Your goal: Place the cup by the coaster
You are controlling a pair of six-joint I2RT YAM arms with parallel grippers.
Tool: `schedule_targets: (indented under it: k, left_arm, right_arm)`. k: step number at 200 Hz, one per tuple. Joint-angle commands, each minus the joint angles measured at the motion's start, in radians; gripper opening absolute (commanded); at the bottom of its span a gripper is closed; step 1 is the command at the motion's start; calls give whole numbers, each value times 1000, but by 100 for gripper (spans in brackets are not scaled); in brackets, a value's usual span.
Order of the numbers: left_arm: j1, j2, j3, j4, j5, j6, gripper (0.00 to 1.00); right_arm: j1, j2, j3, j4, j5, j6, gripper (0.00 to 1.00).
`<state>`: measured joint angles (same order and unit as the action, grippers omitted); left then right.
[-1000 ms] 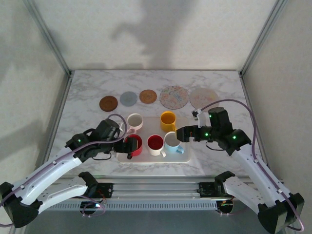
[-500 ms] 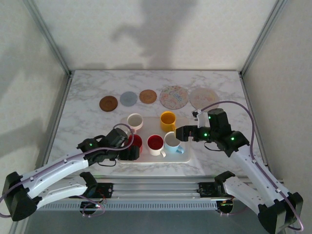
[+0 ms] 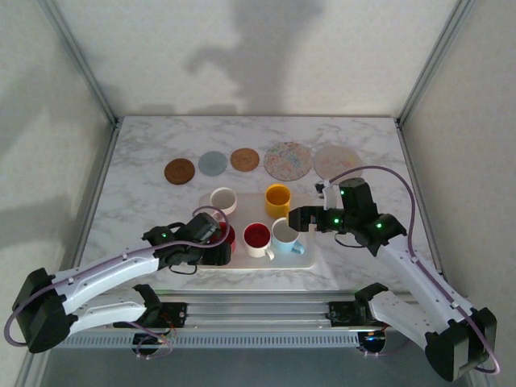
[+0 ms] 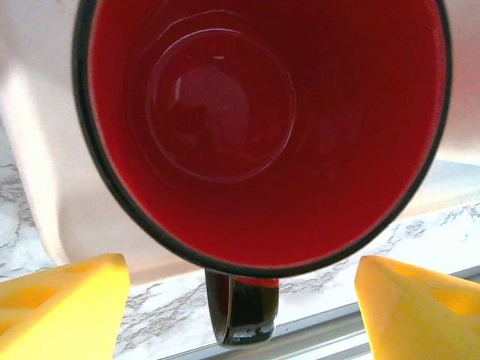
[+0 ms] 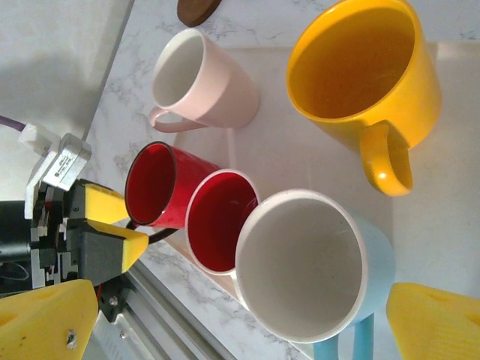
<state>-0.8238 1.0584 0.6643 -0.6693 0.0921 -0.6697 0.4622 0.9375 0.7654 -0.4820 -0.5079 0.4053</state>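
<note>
**A:** Where is the red cup?

**B:** The red cup [image 4: 255, 112] stands upright at the near-left corner of the white tray [image 3: 250, 214]. The tray lies close to the near edge of the marble worktop [image 3: 137, 201]. The cup's dark handle points toward that edge.

**A:** And the left fingers?

**B:** The left fingers [image 4: 67, 300] are spread, one on each side of the handle. In the wrist view neither touches the cup.

**A:** What else is on the tray?

**B:** A white cup with a red inside [image 3: 256, 237] is just beside the red cup on its right. A light blue cup [image 3: 284, 234] comes next along the tray's near side. On the far side are a pink cup [image 3: 222, 199] and a yellow cup [image 3: 278, 197].

**A:** What about the right fingers?

**B:** The right fingers [image 5: 45, 315] are spread wide with nothing between them, above the light blue cup.

**A:** And the coasters?

**B:** There are five in a row toward the worktop's far edge, well apart from the red cup:
- a dark brown coaster [image 3: 180, 170]
- a grey coaster [image 3: 213, 163]
- a wooden coaster [image 3: 245, 159]
- a large patterned coaster [image 3: 287, 160]
- a large pale coaster [image 3: 336, 161]
</note>
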Motion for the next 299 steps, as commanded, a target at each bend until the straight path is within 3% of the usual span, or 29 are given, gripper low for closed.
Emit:
schedule_targets:
  k: [1, 123, 142, 209, 299]
  left_arm:
    - [-11, 20, 7, 13, -21, 7, 76]
    - [-37, 158, 36, 27, -80, 36, 62]
    - [-43, 163, 42, 29, -101, 35, 51]
    - [-68, 212, 65, 24, -129, 50, 47]
    - [-103, 222, 83, -1, -161, 40, 34]
  right_arm:
    - [7, 9, -7, 21, 22, -7, 99]
    - [7, 20, -19, 35, 44, -7, 99]
    - [8, 21, -22, 41, 44, -2, 99]
    - [8, 41, 2, 11, 51, -25, 99]
    - [7, 29, -3, -1, 63, -26, 99]
